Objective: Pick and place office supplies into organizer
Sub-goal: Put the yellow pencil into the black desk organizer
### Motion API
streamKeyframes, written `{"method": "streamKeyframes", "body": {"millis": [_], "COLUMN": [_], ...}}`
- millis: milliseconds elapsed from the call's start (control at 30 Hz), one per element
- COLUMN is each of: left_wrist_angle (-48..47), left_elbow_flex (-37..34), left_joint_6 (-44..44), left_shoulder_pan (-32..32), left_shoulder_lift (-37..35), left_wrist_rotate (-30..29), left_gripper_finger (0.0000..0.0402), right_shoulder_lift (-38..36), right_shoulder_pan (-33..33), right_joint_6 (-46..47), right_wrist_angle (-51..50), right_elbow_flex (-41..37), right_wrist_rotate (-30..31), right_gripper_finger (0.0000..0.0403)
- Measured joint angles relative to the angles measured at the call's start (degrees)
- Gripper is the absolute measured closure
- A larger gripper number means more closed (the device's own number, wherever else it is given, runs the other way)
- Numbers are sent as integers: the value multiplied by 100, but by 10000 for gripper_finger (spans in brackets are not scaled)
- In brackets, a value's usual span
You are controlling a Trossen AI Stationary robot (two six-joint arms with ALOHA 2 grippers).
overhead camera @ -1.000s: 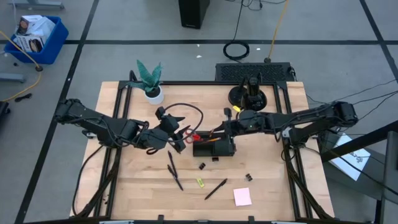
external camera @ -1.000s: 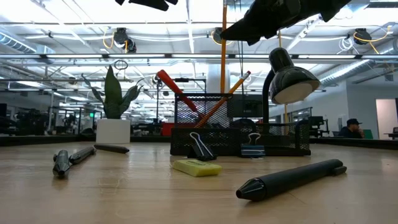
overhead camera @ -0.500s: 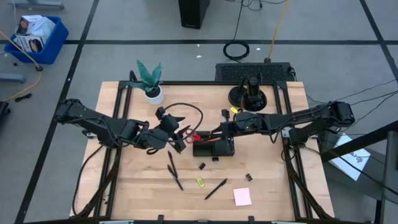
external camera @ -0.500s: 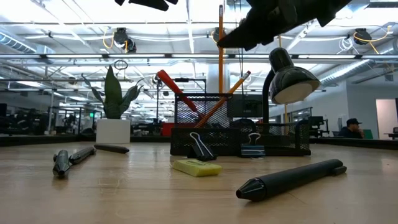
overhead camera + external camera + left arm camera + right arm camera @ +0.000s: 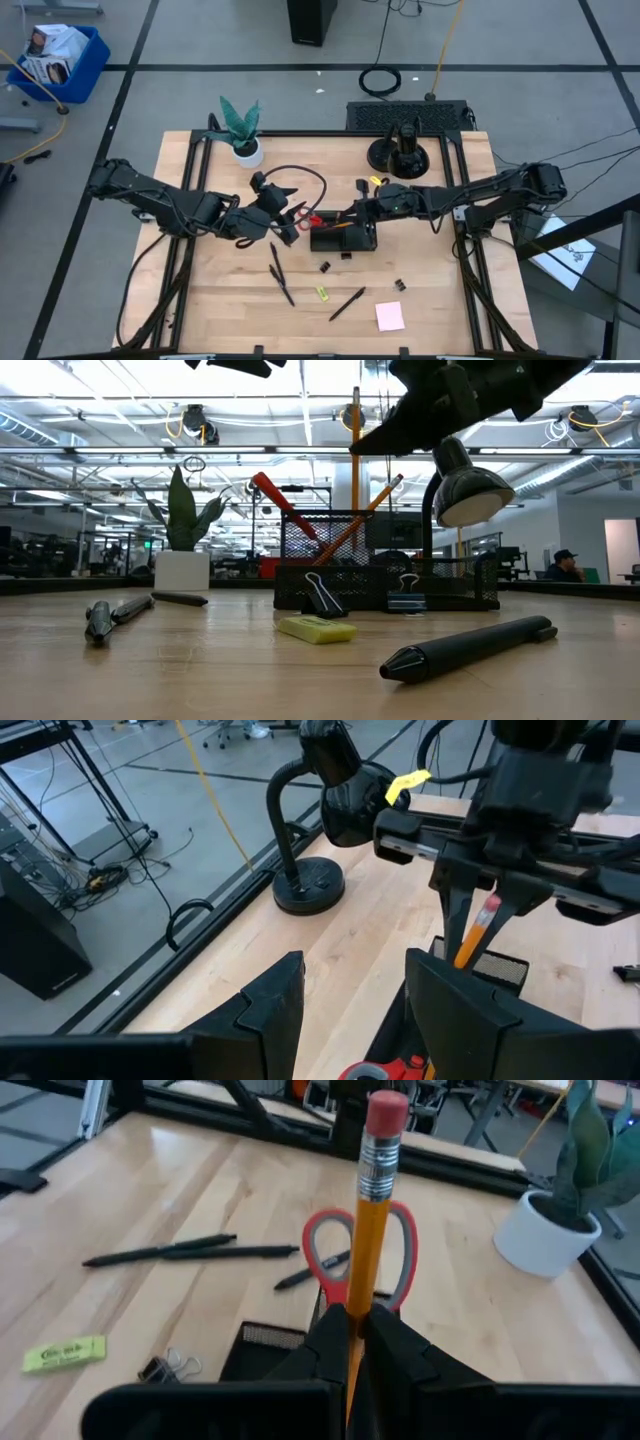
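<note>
**Upright pencil held over the organizer**

Centrally, the right gripper point(image 5: 352, 213) hangs above the organizer point(image 5: 343, 238), its fingers pressed together on an orange pencil point(image 5: 372, 1250). The pencil's long axis stands vertical, pink eraser end up, lower end reaching below the fingers toward the organizer. In the low view it rises straight above the mesh tray point(image 5: 385, 582), where another pencil point(image 5: 362, 518) and the red-handled scissors point(image 5: 283, 503) lean diagonally. The left gripper point(image 5: 288, 225), fingers spread, waits just beside the tray's scissors end. Black pens point(image 5: 281, 279), clips point(image 5: 399, 286), a yellow-green piece point(image 5: 322, 293) and a pink pad point(image 5: 390, 316) lie on the table point(image 5: 200, 290).
</note>
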Motion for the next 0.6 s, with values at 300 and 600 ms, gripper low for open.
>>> {"method": "streamKeyframes", "body": {"millis": [300,600], "left_wrist_angle": [-1,0], "left_elbow_flex": [0,0], "left_joint_6": [2,-8], "left_shoulder_pan": [0,0], "left_shoulder_lift": [0,0], "left_wrist_rotate": [0,-1], "left_gripper_finger": [220,220], "right_shoulder_lift": [3,3], "right_shoulder_pan": [-83,-88], "right_joint_6": [146,238], "right_wrist_angle": [242,299], "right_elbow_flex": [-248,-252], "right_wrist_rotate": [-17,-173], "right_gripper_finger": [392,392]}}
